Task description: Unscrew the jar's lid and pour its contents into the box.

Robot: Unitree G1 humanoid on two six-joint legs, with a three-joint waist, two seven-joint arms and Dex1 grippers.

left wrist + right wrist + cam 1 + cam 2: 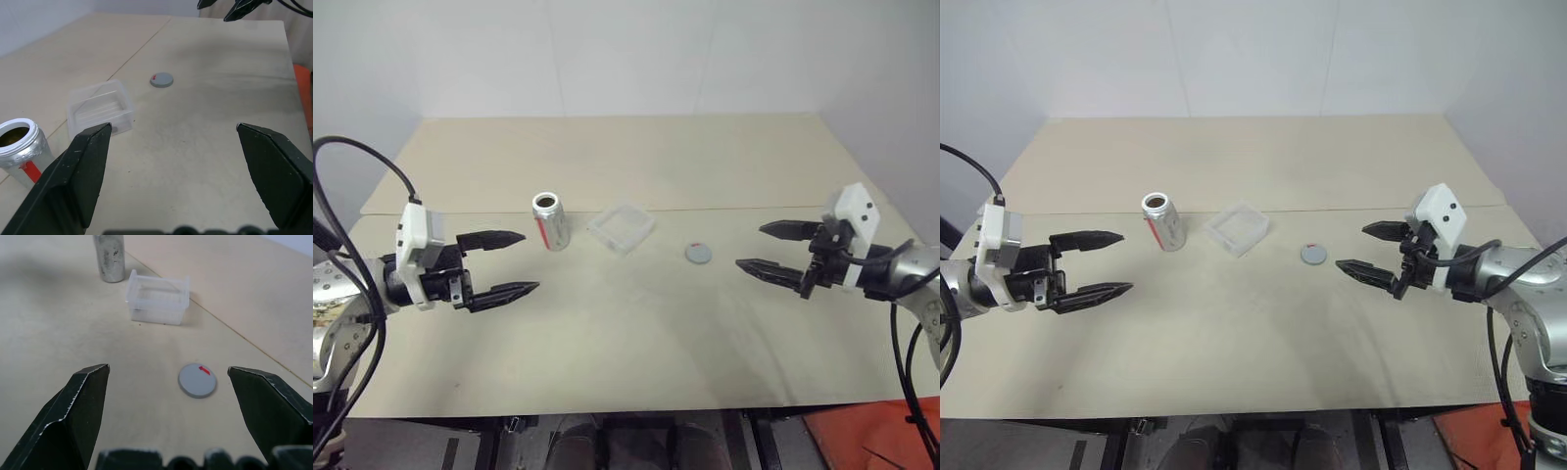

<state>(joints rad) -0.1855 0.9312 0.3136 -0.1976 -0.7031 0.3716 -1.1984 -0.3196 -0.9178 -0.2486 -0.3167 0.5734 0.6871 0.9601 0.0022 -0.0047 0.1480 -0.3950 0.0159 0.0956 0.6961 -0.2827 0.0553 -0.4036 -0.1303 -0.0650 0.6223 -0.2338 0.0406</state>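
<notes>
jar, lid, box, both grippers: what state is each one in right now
jar: upright on the table, mouth uncapped.
lid: off the jar, flat on the table beside the box.
box: open-topped, between jar and lid; empty.
left gripper: open, holding nothing.
right gripper: open, holding nothing.

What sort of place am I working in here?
Probably a lab test bench: a bare beige table against plain white walls, holding just the jar, the box and the lid.
</notes>
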